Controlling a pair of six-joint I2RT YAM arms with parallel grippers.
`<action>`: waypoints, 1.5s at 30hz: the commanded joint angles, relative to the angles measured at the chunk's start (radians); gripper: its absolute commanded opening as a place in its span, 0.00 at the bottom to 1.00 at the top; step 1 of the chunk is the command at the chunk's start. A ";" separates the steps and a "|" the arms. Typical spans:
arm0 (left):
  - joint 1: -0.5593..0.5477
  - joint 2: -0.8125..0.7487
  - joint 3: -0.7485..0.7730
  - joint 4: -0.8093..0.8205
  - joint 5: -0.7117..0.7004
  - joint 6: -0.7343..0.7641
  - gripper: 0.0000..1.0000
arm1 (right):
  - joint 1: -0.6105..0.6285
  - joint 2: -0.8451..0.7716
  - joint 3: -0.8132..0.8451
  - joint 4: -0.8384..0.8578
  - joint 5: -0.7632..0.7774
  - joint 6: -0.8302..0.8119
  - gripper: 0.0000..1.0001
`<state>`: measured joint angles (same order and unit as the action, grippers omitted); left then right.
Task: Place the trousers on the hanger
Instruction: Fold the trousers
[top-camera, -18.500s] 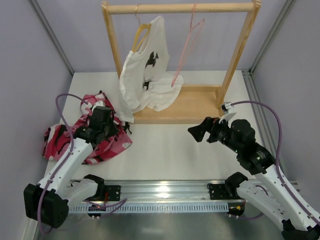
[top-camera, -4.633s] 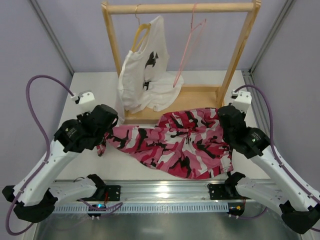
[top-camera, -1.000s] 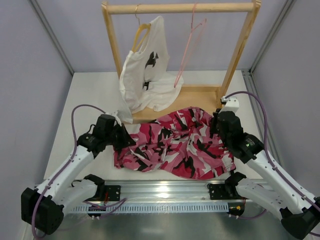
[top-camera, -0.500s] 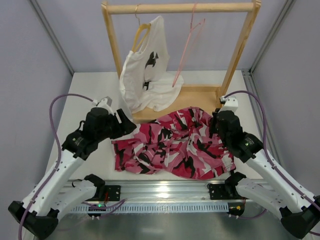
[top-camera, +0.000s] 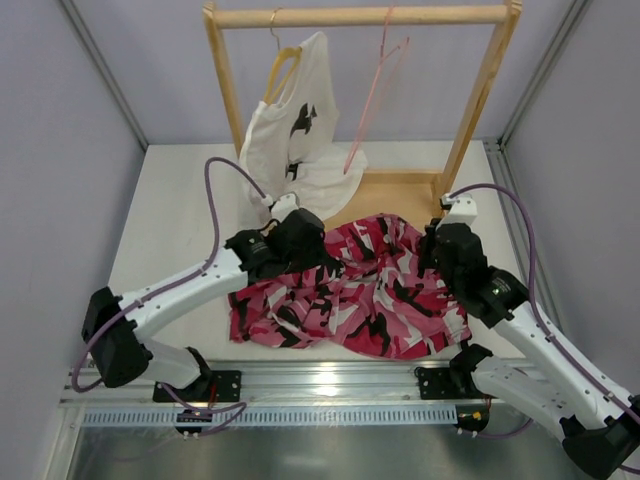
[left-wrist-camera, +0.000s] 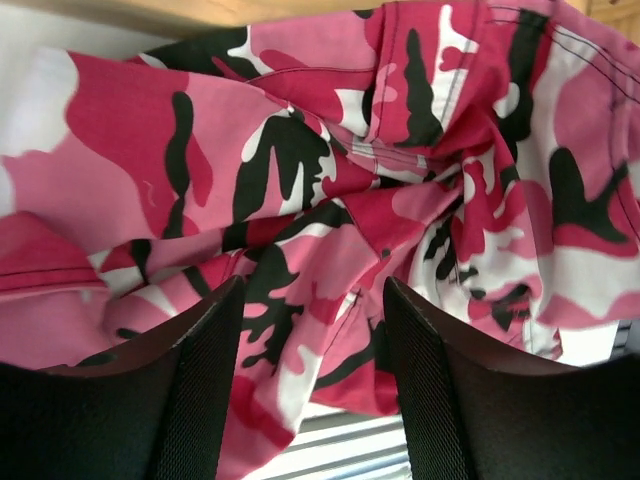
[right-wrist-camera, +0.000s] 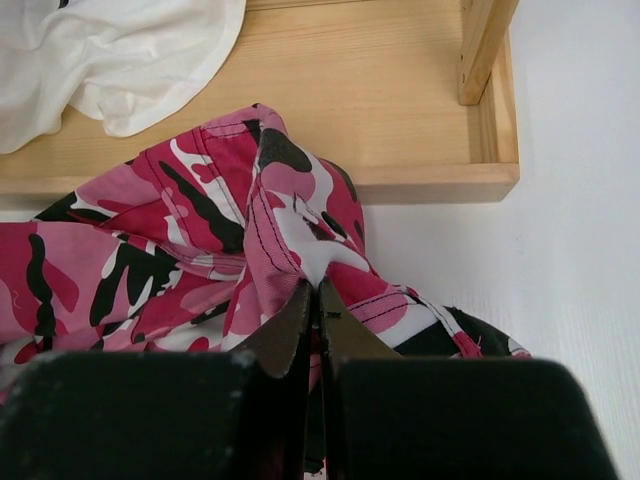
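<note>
Clamps right gripper (right-wrist-camera: 316, 290) on crumpled trousers (top-camera: 370, 300) on the desk (top-camera: 170, 200), holds left gripper (left-wrist-camera: 310, 300), fingers apart, over them.

Trousers (top-camera: 350, 290) matt camo cloth; rack (top-camera: 400, 198) smooth pale wood.

The trousers (top-camera: 350, 290), in pink, white and black camouflage print, lie bunched and creased on the desk (top-camera: 170, 210) before the wooden rack (top-camera: 225, 90), their far edge lapping onto its base board. The hanger (top-camera: 367, 105), a thin pink wire triangle, hangs tilted by its hook from the rack's top rail, well above the trousers.
</note>
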<state>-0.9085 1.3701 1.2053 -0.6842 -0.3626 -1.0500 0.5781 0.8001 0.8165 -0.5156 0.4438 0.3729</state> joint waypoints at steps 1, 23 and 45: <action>-0.004 0.059 0.000 0.093 -0.073 -0.194 0.59 | -0.003 -0.027 -0.014 0.048 -0.010 0.014 0.04; 0.029 0.527 0.185 0.088 -0.098 -0.467 0.66 | -0.004 -0.087 -0.086 0.074 -0.031 0.012 0.04; 0.057 0.431 0.080 0.119 -0.146 -0.277 0.00 | -0.003 -0.084 -0.045 0.023 0.016 0.032 0.03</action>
<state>-0.8585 1.9167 1.2827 -0.5285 -0.4362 -1.4239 0.5781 0.7261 0.7292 -0.4992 0.4202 0.3805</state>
